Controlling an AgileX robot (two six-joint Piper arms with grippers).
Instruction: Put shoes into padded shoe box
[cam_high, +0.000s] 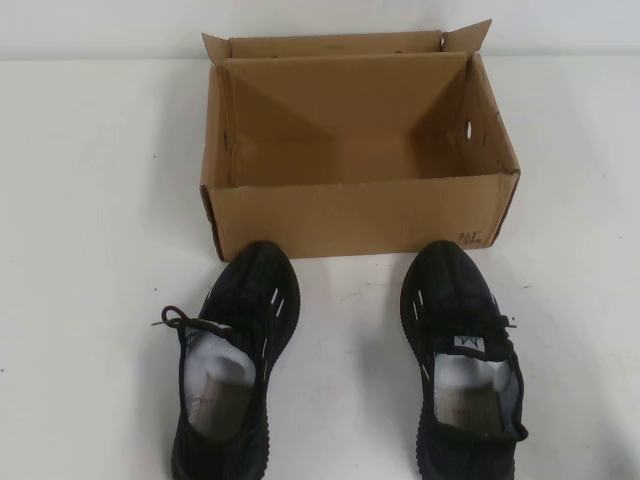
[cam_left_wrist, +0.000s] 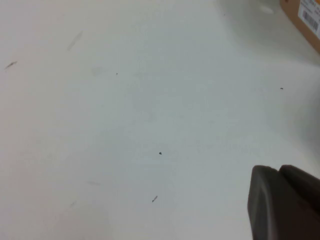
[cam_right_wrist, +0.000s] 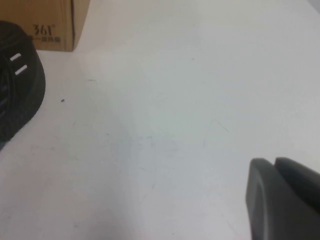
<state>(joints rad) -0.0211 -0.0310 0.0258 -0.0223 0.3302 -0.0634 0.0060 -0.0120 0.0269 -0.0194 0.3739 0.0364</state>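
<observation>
Left claw (cam_left_wrist: 285, 205): over bare white counter (cam_left_wrist: 140, 125), off the brown corrugated cardboard box (cam_high: 360, 215); finger gap cannot be told.
Right claw (cam_right_wrist: 282, 200): beside the right black knit sneaker (cam_right_wrist: 17, 95); state cannot be told.
Risk: both sneakers' toes almost touch the box wall; a low lift could snag it.

All I see besides the job: a white table (cam_high: 90, 200) and a pale wall (cam_high: 100, 25).

The wall runs as a narrow strip just beyond the table's far edge. From my left wrist, the table's surface carries a dark speck (cam_left_wrist: 160, 153), a short dash (cam_left_wrist: 154, 199) near it, a faint grey smear (cam_left_wrist: 74, 41) and a small streak (cam_left_wrist: 10, 64). From my right wrist, the table shows a tiny dot (cam_right_wrist: 62, 100) and a thin scratch (cam_right_wrist: 220, 125), well apart.
</observation>
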